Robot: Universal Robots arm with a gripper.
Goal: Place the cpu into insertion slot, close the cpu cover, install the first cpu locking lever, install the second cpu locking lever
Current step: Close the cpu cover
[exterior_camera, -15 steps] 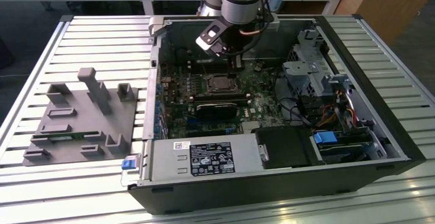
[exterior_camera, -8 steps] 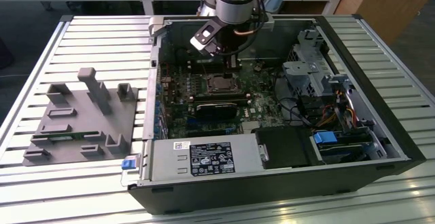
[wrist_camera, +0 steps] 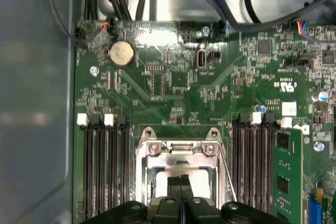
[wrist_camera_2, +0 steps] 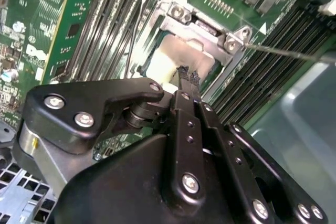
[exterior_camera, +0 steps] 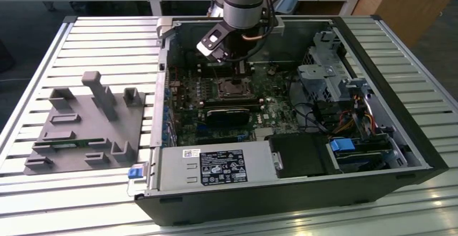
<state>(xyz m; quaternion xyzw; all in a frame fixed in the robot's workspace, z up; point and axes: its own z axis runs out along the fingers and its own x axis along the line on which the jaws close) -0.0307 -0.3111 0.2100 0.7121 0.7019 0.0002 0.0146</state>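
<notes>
**Closed gripper above the covered CPU socket in an open tower case**

In the exterior view the gripper (exterior_camera: 239, 69) hangs inside the open black case (exterior_camera: 286, 201), at twelve o'clock of the insertion slot (exterior_camera: 233, 88). A grey moulded fixture (exterior_camera: 86, 120) lies at nine o'clock of the case on the slatted metal table (exterior_camera: 43, 59). In both wrist views the matte black fingers (wrist_camera: 175, 184) are pressed together with nothing visible between them, their ridged tips over the cpu (wrist_camera_2: 170, 59), a smooth, pale square face. The cpu cover (wrist_camera: 181, 159), a thin silvery frame, lies flat around the chip on the green motherboard (wrist_camera: 173, 93). A thin bright wire lever (wrist_camera_2: 283, 52) is cut off at the picture's edge. Whether the tips touch the chip cannot be told, and the gripper body hides part of the socket.
</notes>
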